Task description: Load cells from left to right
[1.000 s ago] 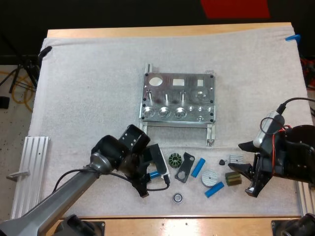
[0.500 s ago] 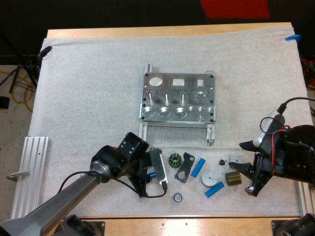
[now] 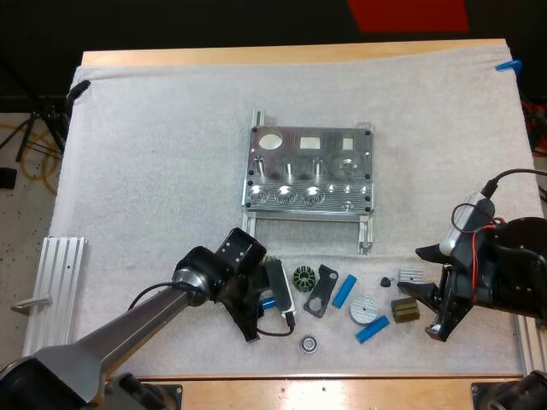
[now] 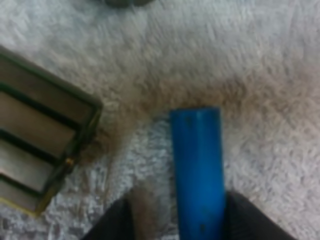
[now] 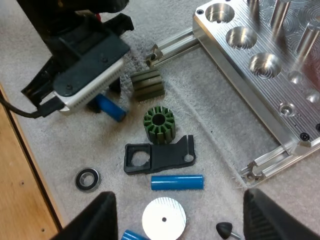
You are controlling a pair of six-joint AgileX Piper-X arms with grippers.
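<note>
Left wrist view, left claw [image 4: 181, 211] apparently unclenched astride blue cylinder [image 4: 196, 165], ribbed block [image 4: 42, 150] beside, right claw [image 5: 180, 201] spread

Even overhead light, bright across the white mat [image 3: 154, 154]; darkness past the counter [image 3: 282, 55] far edge. Glare spots on the metal fixture [image 3: 309, 169] front row. Short soft shadows under small parts [image 3: 320, 290]. Left wrist view dimmer, shadow beside the blue cylinder [image 4: 197, 170].
</note>
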